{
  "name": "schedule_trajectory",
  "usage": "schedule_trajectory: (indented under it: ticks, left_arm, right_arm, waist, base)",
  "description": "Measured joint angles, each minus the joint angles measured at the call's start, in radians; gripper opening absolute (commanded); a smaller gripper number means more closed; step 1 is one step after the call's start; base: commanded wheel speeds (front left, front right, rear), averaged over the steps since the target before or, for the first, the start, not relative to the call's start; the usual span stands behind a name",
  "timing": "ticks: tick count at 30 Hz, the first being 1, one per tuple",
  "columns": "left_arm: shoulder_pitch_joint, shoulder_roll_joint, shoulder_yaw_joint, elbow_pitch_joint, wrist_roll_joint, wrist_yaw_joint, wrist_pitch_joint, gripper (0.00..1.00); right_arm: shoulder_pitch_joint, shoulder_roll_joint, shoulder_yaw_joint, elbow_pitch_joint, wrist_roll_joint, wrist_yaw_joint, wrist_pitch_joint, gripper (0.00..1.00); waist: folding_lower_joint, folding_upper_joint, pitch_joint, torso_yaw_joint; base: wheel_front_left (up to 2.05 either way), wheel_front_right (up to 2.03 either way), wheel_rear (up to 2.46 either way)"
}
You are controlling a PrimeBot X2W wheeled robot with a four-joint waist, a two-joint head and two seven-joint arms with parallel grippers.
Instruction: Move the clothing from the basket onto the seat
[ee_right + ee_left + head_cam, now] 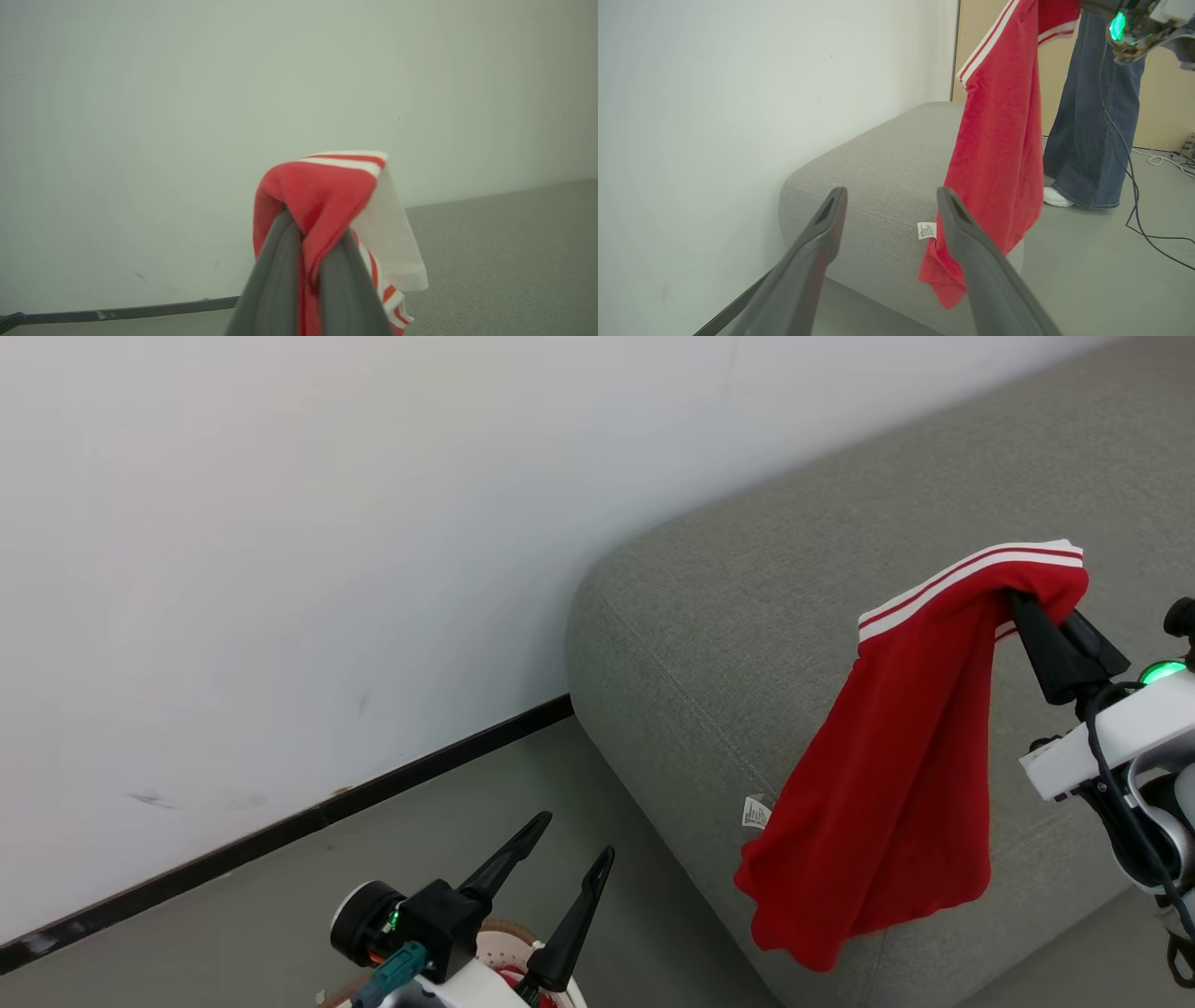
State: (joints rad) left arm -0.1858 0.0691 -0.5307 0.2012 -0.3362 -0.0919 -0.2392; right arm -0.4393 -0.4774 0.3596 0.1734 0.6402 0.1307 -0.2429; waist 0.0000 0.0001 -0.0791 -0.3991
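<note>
Obs.: The bright red soft sports garment (896, 756) with white stripe trim hangs in the air by its striped hem. Its long axis runs straight down and the free end is lowest. The loose lower edge reaches the rounded near edge of the large grey woven-fabric sofa (794, 569) and seems to brush its front face (contact is not certain from either view). A small white label (754, 812) sits at that edge, just left of the cloth.

Grip: The two dark fingers of the right gripper (1050, 625) are pinched together on the striped hem, with cloth folded over their tips.

Relation: The garment hangs below and left of the right gripper, and the sofa top spreads far and right of it. Judgement: most of the cloth is at the near edge, not over the cushion. The drop therefore turns on carrying the hem farther across the top and lowering it before the jaws part. Let go here, the cloth would probably slide to the floor.

Other arm: The left gripper (574, 835) is low at near left, fingers spread wide and empty. The cream-white perforated plastic basket (499, 929) with its brown rim shows just beneath it, with a scrap of red inside. The right arm is the one placed for this drop.

Surroundings: A person in blue jeans (1092, 116) stands on the floor beyond the sofa.
</note>
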Motion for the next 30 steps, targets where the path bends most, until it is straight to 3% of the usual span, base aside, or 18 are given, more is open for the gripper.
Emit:
schedule_trajectory:
  ticks: [15, 30]
  left_arm:
    - [0.009, -0.002, 0.0, -0.035, 0.004, 0.007, -0.002, 1.0]
    - [0.004, 0.046, 0.062, -0.133, 0.077, 0.087, -0.009, 1.0]
  right_arm:
    - [-0.018, -0.001, -0.049, -0.01, 0.006, 0.0, 0.071, 0.0]
    - [-0.412, -0.021, -0.187, 0.155, -0.005, 0.0, 0.176, 0.0]
  waist:
    - [0.0, 0.0, 0.039, -0.077]
    - [0.0, 0.0, 0.133, -0.051]
  base:
    - [0.0, 0.0, 0.0]
    - [0.0, 0.0, 0.0]
